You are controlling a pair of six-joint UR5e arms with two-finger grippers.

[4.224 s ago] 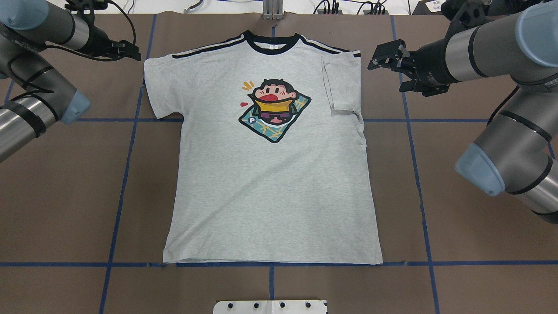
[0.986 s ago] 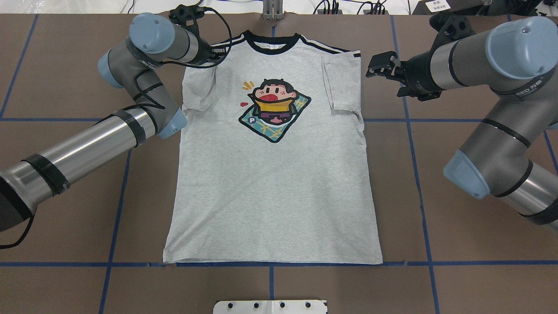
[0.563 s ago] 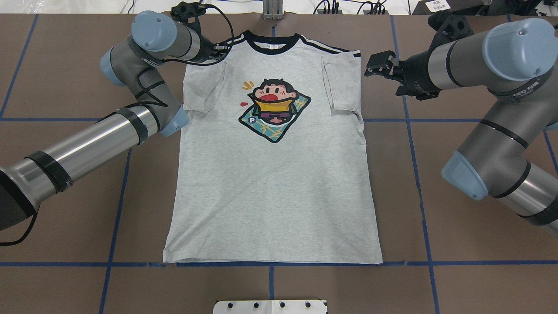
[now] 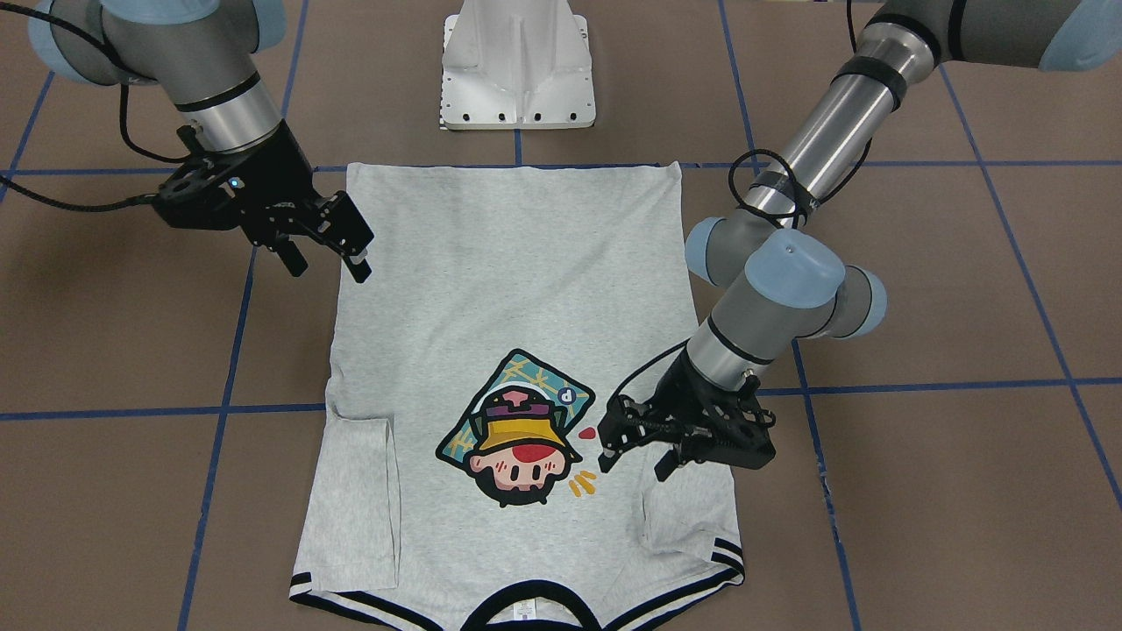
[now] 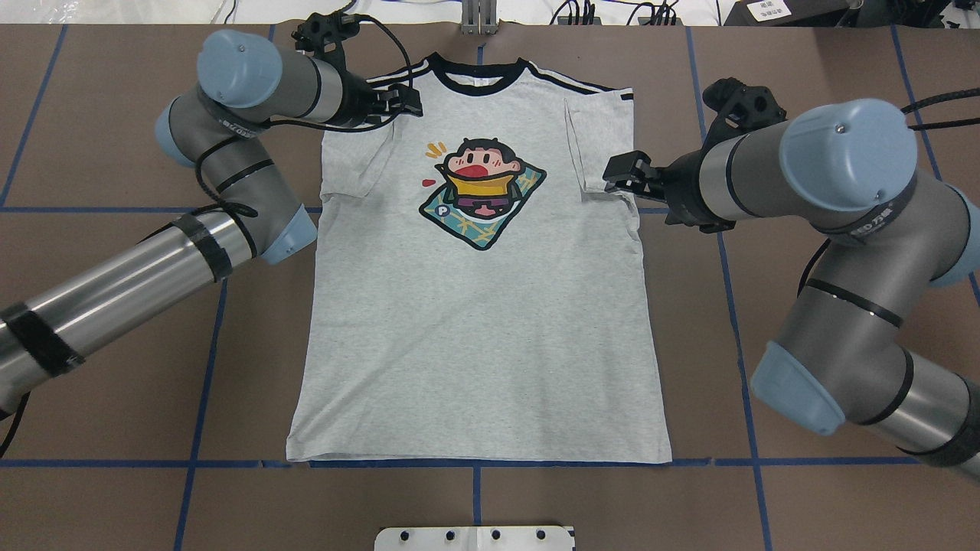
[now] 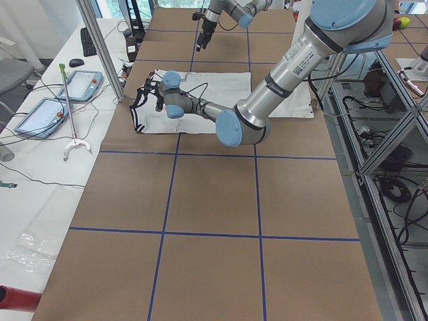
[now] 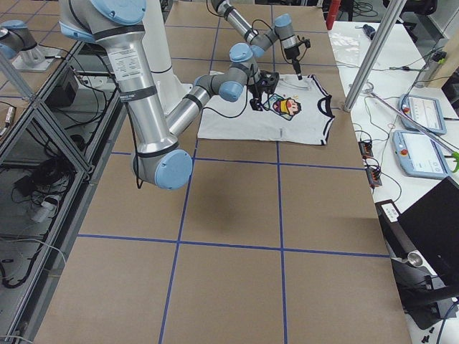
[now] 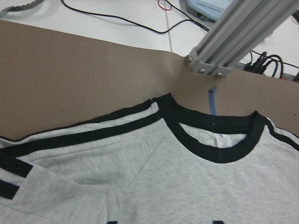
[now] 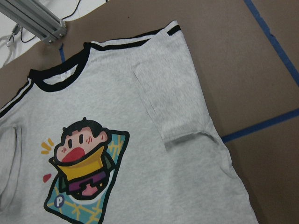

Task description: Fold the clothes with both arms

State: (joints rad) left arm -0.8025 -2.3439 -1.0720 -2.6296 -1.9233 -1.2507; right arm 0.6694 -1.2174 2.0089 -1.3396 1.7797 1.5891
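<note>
A light heather-grey T-shirt (image 5: 475,321) lies flat and print side up in the middle of the worktop (image 5: 92,497), with its collar (image 5: 478,76) pointing away from the robot. Both short sleeves are turned inward. The right sleeve (image 5: 597,153) lies as a neat narrow strip. The left sleeve (image 5: 360,164) sits looser, with a slanted, slightly puffed crease.

The left gripper (image 5: 406,103) hovers over the shirt's left shoulder, its fingers (image 4: 607,447) spread apart and holding nothing. The right gripper (image 5: 622,174) hangs above the shirt's right edge near the folded sleeve, its fingers likewise parted and empty.

Likely risks from here:
- Fingers coming down on such thin cloth may pinch only the top layer, or drag it and undo a sleeve fold.
- The looser left sleeve could make the next fold lopsided.
- If the two arms lift unevenly, the body would probably skew — soft cloth likely slides easily on a smooth surface.

The fabric looks like soft, matte, flecked jersey. It has a black ribbed collar and black double stripes along the shoulders. The bright cartoon print (image 5: 481,191) shows a black-haired child in a yellow top.

The worktop wears a smooth brown covering (it looks like paper), ruled into large squares by blue lines (image 5: 115,464).
</note>
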